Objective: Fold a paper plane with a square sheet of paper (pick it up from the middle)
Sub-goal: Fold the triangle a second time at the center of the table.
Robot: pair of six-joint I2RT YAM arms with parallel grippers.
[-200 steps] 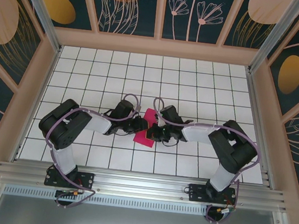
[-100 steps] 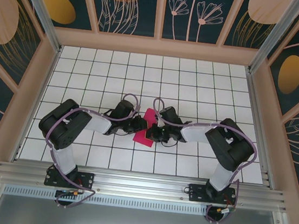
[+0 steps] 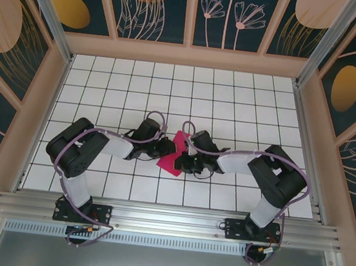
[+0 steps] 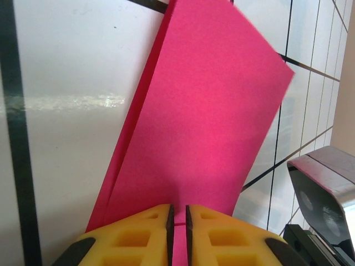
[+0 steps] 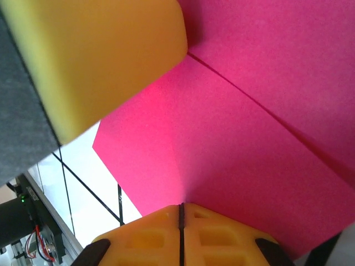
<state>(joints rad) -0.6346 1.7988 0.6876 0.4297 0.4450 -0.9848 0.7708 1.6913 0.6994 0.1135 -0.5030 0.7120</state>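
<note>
paper [image 4: 211, 111] — pinched: left gripper [image 4: 177, 210], right gripper [image 5: 181, 208]

Pretty cozy little booth tbh: glossy white tiled surface [image 3: 234, 101] with dark grid lines, teal walls [image 3: 161, 7] with leafy flower prints, pinkish frame [image 3: 187, 55], metal rail [image 3: 167, 221] up front.

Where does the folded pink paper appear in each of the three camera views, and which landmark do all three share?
Top external: the pink paper sits at the picture's centre, just below the middle.
Left wrist: it runs from bottom centre up to the top right.
Right wrist: it covers the centre and right.
Shared landmark: the white tiled table with dark grid lines, seen left of the paper in both wrist views.
</note>
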